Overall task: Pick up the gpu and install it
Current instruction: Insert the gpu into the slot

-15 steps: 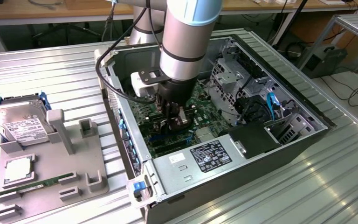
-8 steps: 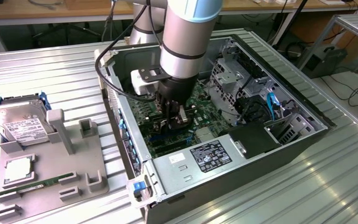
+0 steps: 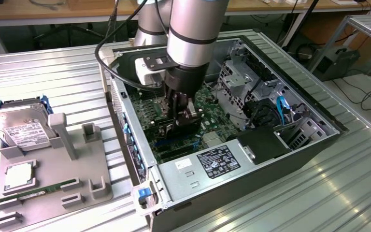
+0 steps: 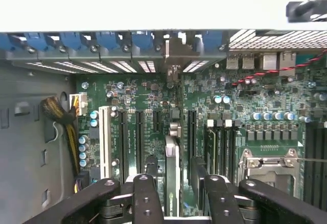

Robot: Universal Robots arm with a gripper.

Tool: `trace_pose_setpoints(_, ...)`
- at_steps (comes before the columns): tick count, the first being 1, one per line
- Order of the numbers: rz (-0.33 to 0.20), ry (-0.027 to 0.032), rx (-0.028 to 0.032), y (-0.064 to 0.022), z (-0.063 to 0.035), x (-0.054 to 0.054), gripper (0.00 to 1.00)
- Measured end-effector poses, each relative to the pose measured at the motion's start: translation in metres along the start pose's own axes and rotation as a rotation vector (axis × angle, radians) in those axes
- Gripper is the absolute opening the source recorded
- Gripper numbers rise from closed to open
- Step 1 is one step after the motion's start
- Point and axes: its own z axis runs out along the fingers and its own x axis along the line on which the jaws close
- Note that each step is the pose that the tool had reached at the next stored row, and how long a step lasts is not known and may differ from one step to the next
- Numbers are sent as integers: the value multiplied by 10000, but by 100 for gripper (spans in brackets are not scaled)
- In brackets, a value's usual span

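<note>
The gpu (image 4: pixel 172 168) stands on edge in a motherboard slot inside the open computer case (image 3: pixel 172 183). Its silver bracket (image 4: pixel 173 55) sits against the row of blue-clipped rear slots. My gripper (image 4: pixel 173 165) is open, with one black finger (image 4: pixel 148 183) on each side of the card and a gap showing between the other finger (image 4: pixel 214 188) and the card. In the exterior view the gripper (image 3: pixel 184 121) reaches straight down into the case, over the dark card (image 3: pixel 170 126) on the green motherboard.
Inside the case, a CPU socket (image 4: pixel 268 165), drive cages (image 3: pixel 237 79) and the power supply (image 3: pixel 218 162) surround the work spot. On the exterior view's left, a grey fixture (image 3: pixel 76 183) holds a hard drive in a blue frame (image 3: pixel 18 125), a CPU (image 3: pixel 19 175) and a green RAM stick (image 3: pixel 37 191).
</note>
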Motion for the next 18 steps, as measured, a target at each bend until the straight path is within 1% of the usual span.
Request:
trace_pose_setpoints(2,-5,-1,-2,-10,-1,-3,38)
trace_pose_setpoints(3,-11,0,-14,-25,-2,-3,31)
trace_pose_setpoints(4,-16,1,-38,-47,-3,-4,31)
trace_pose_setpoints(6,-28,-1,-118,-109,-4,-4,19)
trace_pose_setpoints(7,-37,-1,-175,-151,-5,-5,13)
trace_pose_setpoints(10,-48,-2,-260,-225,-7,-6,11)
trace_pose_setpoints(11,-52,-1,-275,-239,-7,-5,11)
trace_pose_setpoints(18,-51,-1,-277,-239,-7,-6,11)
